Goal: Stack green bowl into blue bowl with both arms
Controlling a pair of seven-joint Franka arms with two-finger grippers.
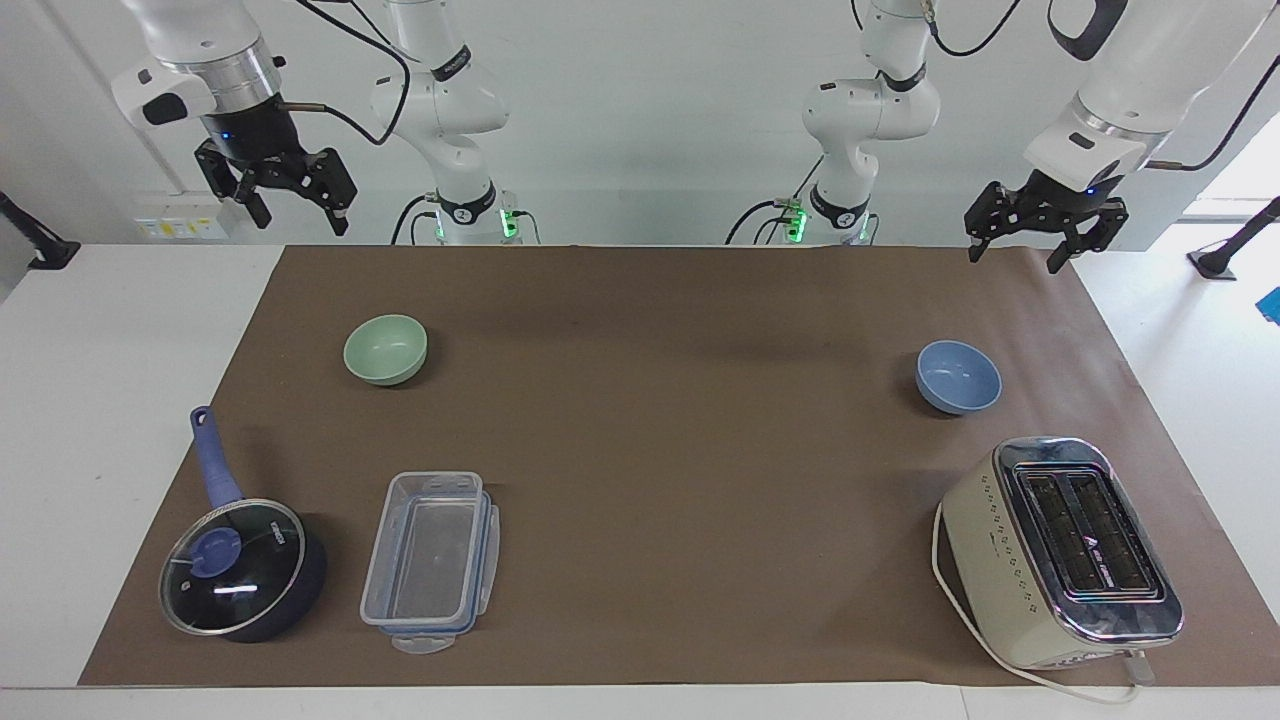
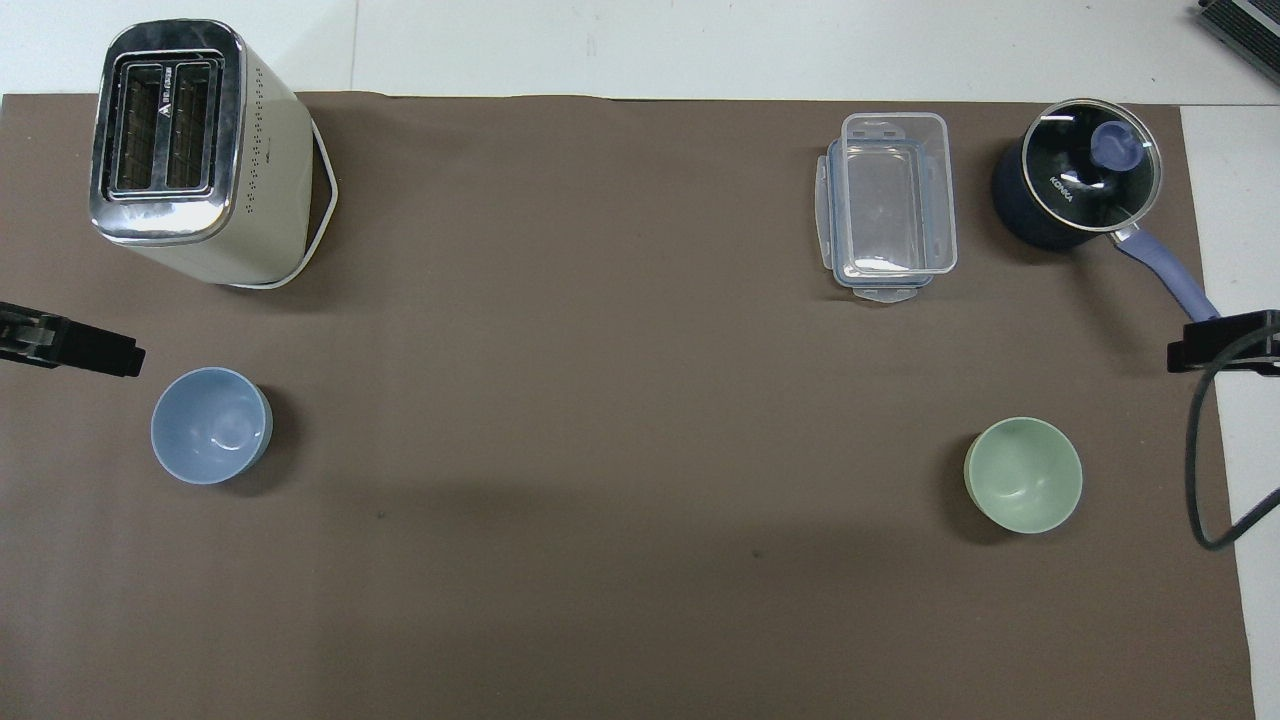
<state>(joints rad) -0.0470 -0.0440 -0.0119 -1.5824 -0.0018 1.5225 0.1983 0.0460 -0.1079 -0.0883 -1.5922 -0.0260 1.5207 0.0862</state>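
The pale green bowl (image 1: 385, 350) (image 2: 1023, 475) sits upright and empty on the brown mat toward the right arm's end. The light blue bowl (image 1: 958, 377) (image 2: 211, 425) sits upright and empty toward the left arm's end, a long way from the green one. My right gripper (image 1: 300, 218) hangs open high above the mat's right side, clear of the green bowl. My left gripper (image 1: 1015, 255) hangs open over the mat's left side, clear of the blue bowl. In the overhead view only black fingers (image 2: 80, 347) (image 2: 1222, 342) show at the side edges. Neither gripper holds anything.
A cream toaster (image 1: 1060, 550) (image 2: 190, 150) stands farther from the robots than the blue bowl. A clear plastic container (image 1: 430, 548) (image 2: 890, 205) and a dark blue lidded saucepan (image 1: 240, 570) (image 2: 1080, 180) stand farther out than the green bowl. A brown mat (image 1: 680, 400) covers the white table.
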